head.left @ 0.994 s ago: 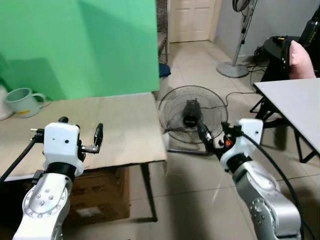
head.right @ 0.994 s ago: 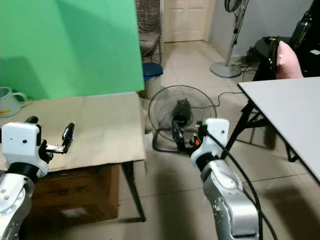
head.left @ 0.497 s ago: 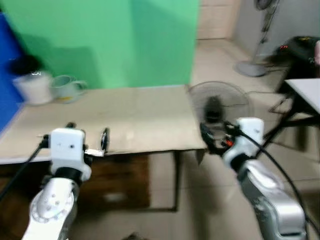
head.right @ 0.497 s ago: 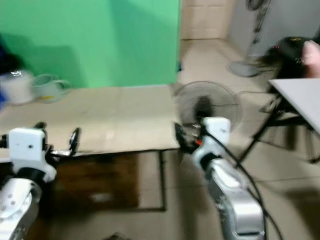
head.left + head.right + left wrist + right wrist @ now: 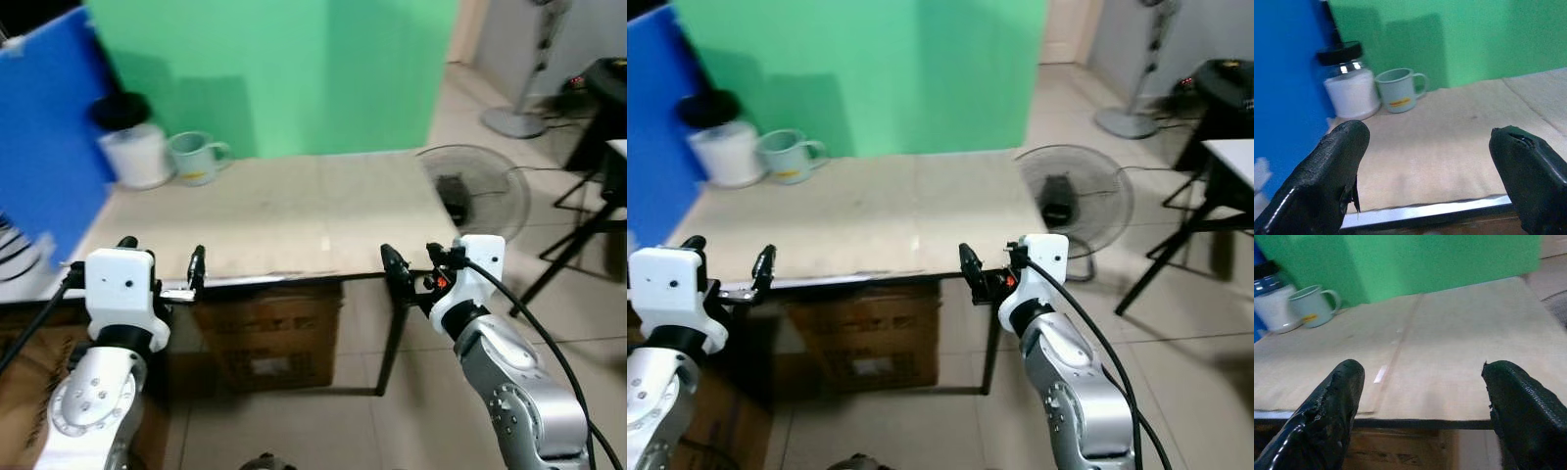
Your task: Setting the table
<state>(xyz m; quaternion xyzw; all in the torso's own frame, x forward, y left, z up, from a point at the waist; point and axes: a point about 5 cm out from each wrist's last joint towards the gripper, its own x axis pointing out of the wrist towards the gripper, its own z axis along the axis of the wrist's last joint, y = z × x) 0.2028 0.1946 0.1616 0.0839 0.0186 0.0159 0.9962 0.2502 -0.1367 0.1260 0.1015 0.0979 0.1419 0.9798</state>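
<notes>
A blue panel [image 5: 44, 147] is seen at the far left, leaning beside the table [image 5: 294, 220]. Next to it, at the table's back left corner, a white jar [image 5: 134, 147] with a black lid is noted, and just beside that a pale green mug [image 5: 196, 157]; both stand upright against the green screen [image 5: 294, 69].

The left gripper [image 5: 162, 274] is held at the table's near edge, fingers spread wide, nothing between them. In its wrist view jar and mug are seen well ahead, across bare tabletop.

A cardboard box [image 5: 269, 333] is noted under the table.

The right gripper [image 5: 411, 279] is held off the near right corner, fingers likewise apart and empty. A floor fan [image 5: 480, 191] stands beyond that corner.

Judgement: the task is barely begun. Nothing is laid out; no item is held. Mug and jar remain to be reached and placed.
</notes>
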